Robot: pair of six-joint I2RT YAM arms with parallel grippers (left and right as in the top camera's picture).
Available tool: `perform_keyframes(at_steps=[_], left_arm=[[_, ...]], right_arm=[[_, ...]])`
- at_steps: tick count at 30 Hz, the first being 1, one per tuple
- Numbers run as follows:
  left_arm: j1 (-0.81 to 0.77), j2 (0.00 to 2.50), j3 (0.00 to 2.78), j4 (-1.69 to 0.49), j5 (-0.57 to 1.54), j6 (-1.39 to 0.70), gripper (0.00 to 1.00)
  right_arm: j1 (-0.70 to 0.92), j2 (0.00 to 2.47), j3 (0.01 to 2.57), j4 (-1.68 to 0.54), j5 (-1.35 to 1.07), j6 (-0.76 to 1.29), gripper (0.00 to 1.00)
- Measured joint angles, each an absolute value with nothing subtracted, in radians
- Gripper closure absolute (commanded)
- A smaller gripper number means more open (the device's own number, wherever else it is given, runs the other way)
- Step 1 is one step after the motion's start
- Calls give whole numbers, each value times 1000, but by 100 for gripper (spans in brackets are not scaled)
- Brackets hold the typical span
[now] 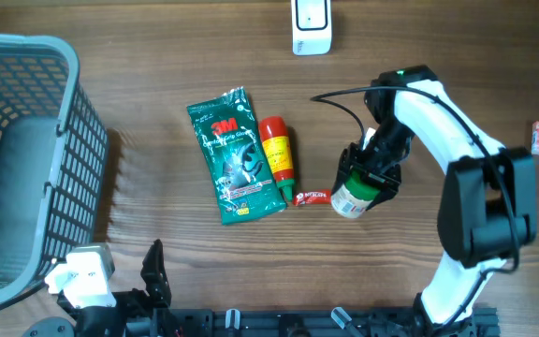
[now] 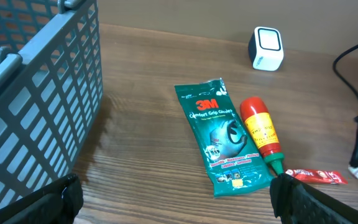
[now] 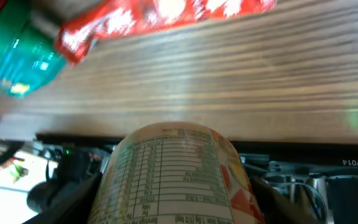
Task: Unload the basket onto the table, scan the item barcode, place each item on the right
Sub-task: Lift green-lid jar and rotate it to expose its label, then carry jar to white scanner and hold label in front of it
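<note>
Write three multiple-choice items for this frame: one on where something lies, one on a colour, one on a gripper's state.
1. Where does the red squeeze bottle with the yellow label lie?
A. inside the grey mesh basket
B. right beside the green 3M packet
C. on top of the white scanner box

2. What colour is that bottle's cap?
A. blue
B. white
C. green

3. What is the right gripper doing?
A. closed around the label-printed cylindrical container
B. open above the green packet
C. hanging empty over the basket

Answers:
1. B: bottle and packet lie side by side in the overhead view.
2. C: the pointed tip shows green in the left wrist view.
3. A: its fingers flank the container in the overhead and right wrist views.
</note>
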State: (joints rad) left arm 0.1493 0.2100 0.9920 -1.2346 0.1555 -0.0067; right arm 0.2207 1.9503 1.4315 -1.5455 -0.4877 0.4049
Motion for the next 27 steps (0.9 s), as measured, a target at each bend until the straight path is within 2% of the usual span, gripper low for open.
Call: perform_keyframes(at_steps=[13,27], left_arm=[[149,210,992,-1235,155,-7,0],[149,210,992,-1235,155,-7,0]], right_arm=[[447,1819,1431,-1555,-543,392,41],[464,1819,1431,-1552,-547,395,41]])
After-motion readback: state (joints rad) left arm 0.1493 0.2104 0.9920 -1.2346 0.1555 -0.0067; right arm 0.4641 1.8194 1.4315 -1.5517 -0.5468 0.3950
